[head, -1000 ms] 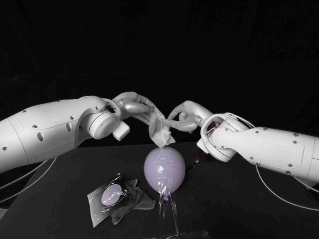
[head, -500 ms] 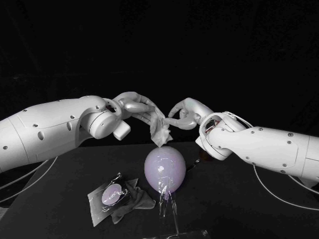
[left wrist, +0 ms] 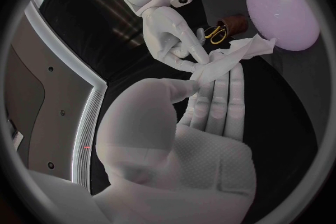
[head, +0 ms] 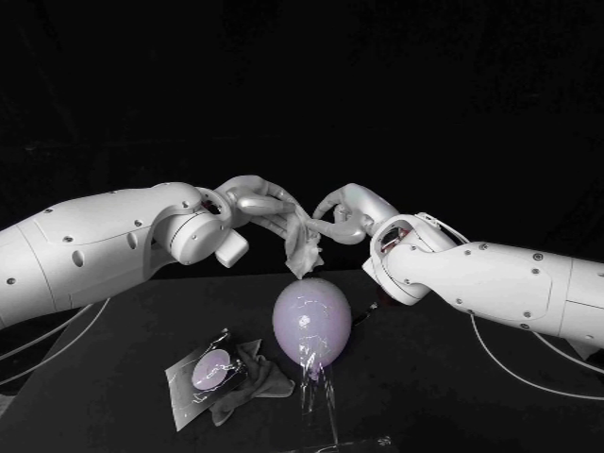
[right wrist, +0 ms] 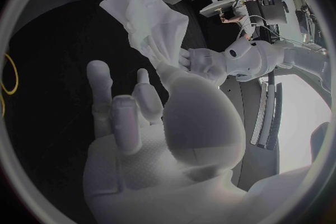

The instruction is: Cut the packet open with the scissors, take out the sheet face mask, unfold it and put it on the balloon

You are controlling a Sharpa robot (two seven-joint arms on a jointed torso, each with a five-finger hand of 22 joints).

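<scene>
Near left, on the black table [head: 493, 396]: opened clear packet [head: 209, 373], flat, with a pale oval showing inside and dark crumpled material against its right edge. Left hand [head: 255, 203]: raised above the table's far side, grasping the sheet face mask [head: 302, 247] at its upper part; in the left wrist view, thumb pressed on the fabric and fingers [left wrist: 227, 98] laid straight beneath it. Sheet face mask: white, partly folded and creased, held in the air between both hands, lower end hanging down to the top of the balloon [head: 311, 321]; contact there cannot be told. Balloon: pale purple, egg-shaped, upright at the table's centre, directly below the mask and just right of the packet. Scissors [left wrist: 217, 33]: yellow-handled, standing in a brown holder [left wrist: 237, 22] just beside the balloon. Right hand [head: 341, 215]: raised at the same height as the left, just right of the mask, pinching its upper right part with fingertips, remaining fingers [right wrist: 101, 87] spread apart.
</scene>
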